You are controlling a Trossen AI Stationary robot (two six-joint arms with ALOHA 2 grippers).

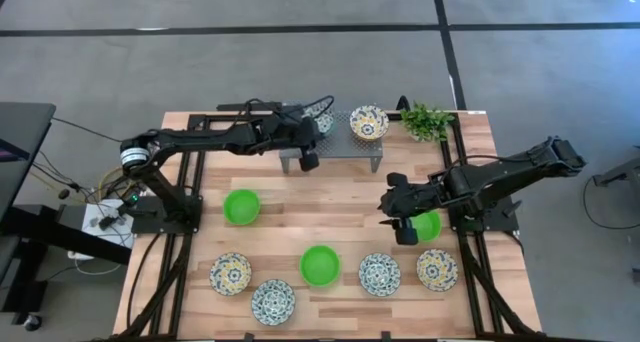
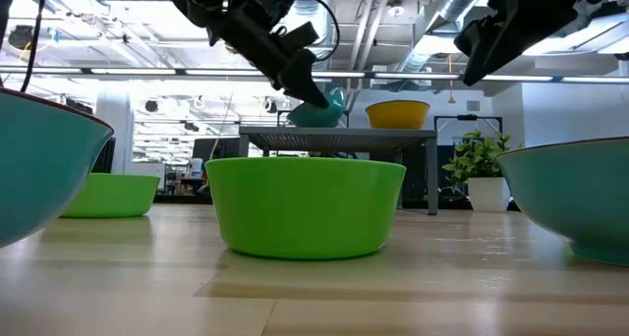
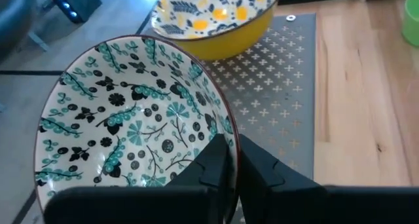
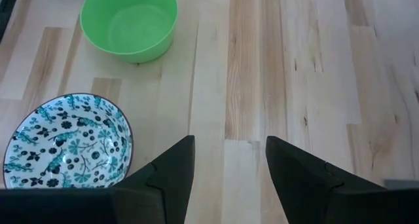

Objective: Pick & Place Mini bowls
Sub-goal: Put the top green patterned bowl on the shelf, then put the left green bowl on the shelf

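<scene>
On the grey perforated rack (image 1: pixel 340 150) at the table's far edge, my left gripper (image 3: pixel 234 155) is shut on a white bowl with blue pattern (image 3: pixel 131 119), which is tilted (image 2: pixel 322 108). A yellow-patterned bowl (image 1: pixel 368 122) sits on the rack beside it. My right gripper (image 1: pixel 398 210) hovers open above the bare wood right of centre (image 4: pixel 226 158), touching nothing. Three green bowls (image 1: pixel 241 206) (image 1: pixel 320 265) (image 1: pixel 430 225), two blue-patterned bowls (image 1: pixel 273 301) (image 1: pixel 379 274) and two yellow-patterned bowls (image 1: pixel 230 273) (image 1: pixel 437 269) stand on the table. My left gripper grips the blue-patterned bowl by its rim (image 3: pixel 230 133), on the side nearest the gripper. One finger (image 3: pixel 215 164) is inside the bowl and the other (image 3: pixel 262 178) outside. The bowl is tilted above the rack; whether its lower edge rests on the rack I cannot tell.
A small leafy plant (image 1: pixel 428 120) stands at the far right corner next to the rack. The green bowl (image 4: pixel 129 21) and a blue-patterned bowl (image 4: pixel 65 142) lie ahead of my right gripper. Bare wood stretches between the rack and the near row of bowls.
</scene>
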